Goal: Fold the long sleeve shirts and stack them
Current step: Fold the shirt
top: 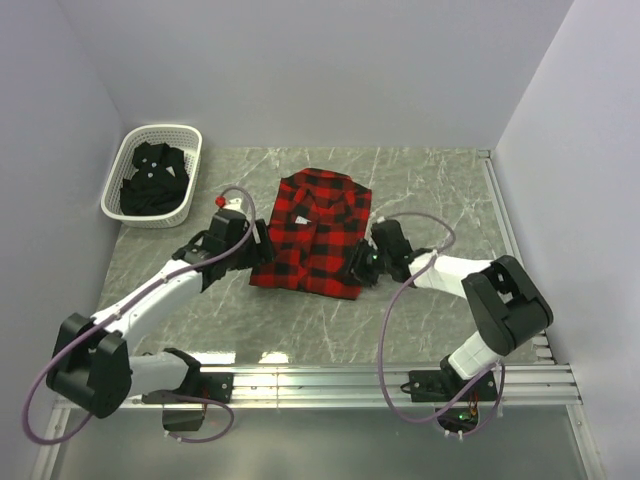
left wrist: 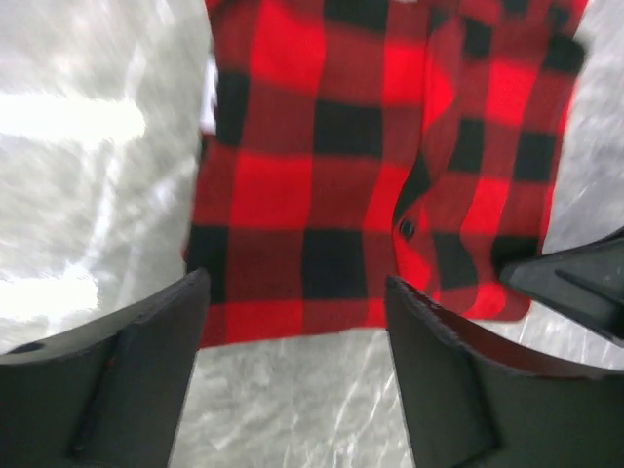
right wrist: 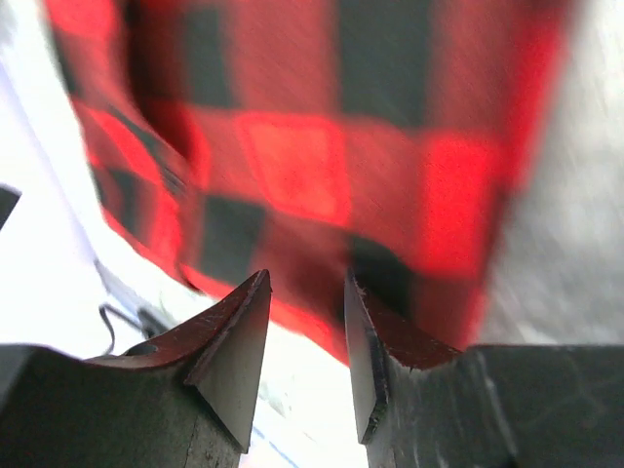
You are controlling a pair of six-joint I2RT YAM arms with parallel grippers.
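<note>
Reaching in low from both sides toward the folded red-and-black flannel shirt, flat at the middle of the marble table.
Stretched long and low on the left, with the left gripper spread wide and empty just off the flannel's left edge. Folded sharply at the elbow on the right, with the right gripper parted only narrowly at the lower right hem (blurred there, no cloth clearly pinched). Crumpled in the white basket at the far left corner, well apart: the black shirt.
</note>
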